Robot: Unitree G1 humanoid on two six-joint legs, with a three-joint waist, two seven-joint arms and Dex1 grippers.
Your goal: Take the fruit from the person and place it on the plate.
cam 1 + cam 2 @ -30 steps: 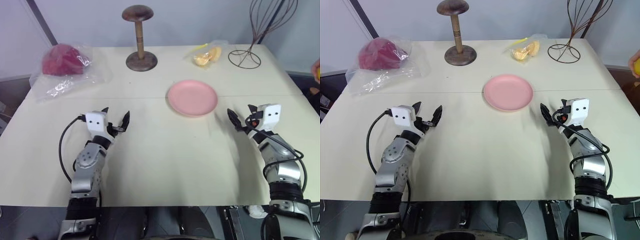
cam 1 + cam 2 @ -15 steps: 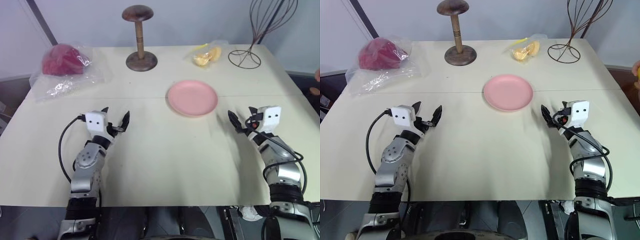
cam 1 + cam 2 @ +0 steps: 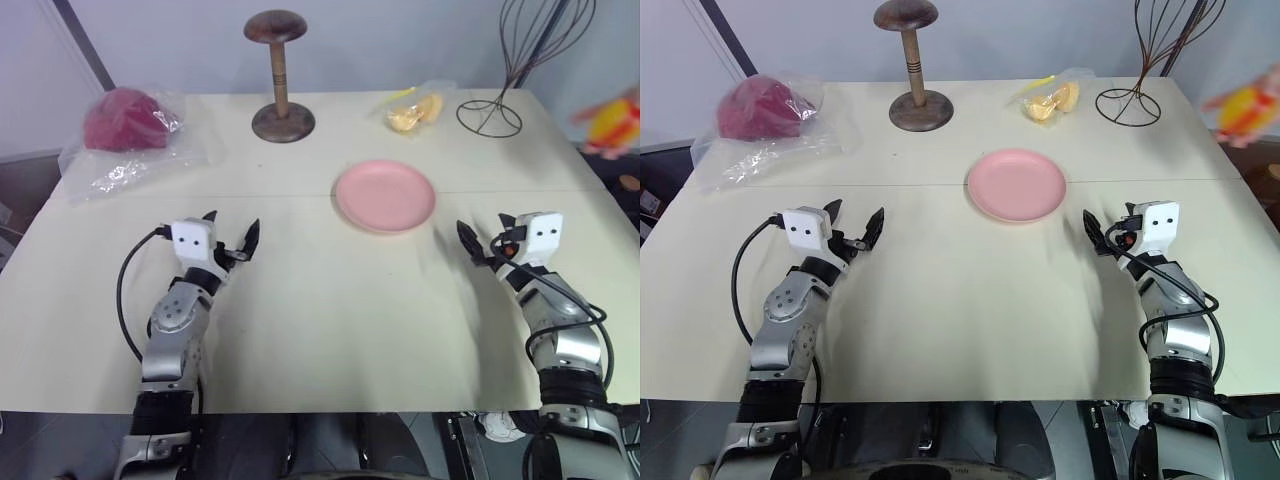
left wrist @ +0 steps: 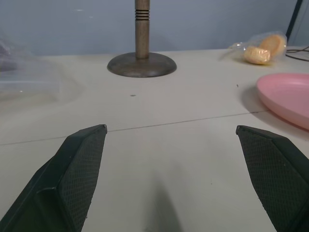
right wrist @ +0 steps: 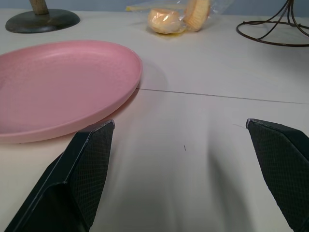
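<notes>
the fruit (image 3: 612,122), a blurred yellow-orange shape with red on it, hung in the air at the far right edge of the head view, past the right edge of the surface (image 3: 320,330) and touching nothing on it. the person's hand around it was too blurred to make out. the pink plate (image 3: 385,195) lay bare on the surface, right of centre and well apart from the fruit, with the seam line across the surface running just under its near half.

the right gripper (image 3: 484,240) hovered low over the surface just beside the plate's near right rim, its fingers (image 5: 77,179) spread wide and holding nothing, pointing forward. the left gripper (image 3: 232,243) hovered on the other side, well left of the plate, its fingers (image 4: 72,179) also spread wide and empty.

along the far edge stood a wooden stand (image 3: 279,75) with a round base and a domed top. right of it lay a clear plastic bag of pale orange pieces (image 3: 414,110), and beside that a dark wire stand (image 3: 520,60) on a ring base. in the far left corner a dark red lump sat in a crumpled clear bag (image 3: 125,125).
</notes>
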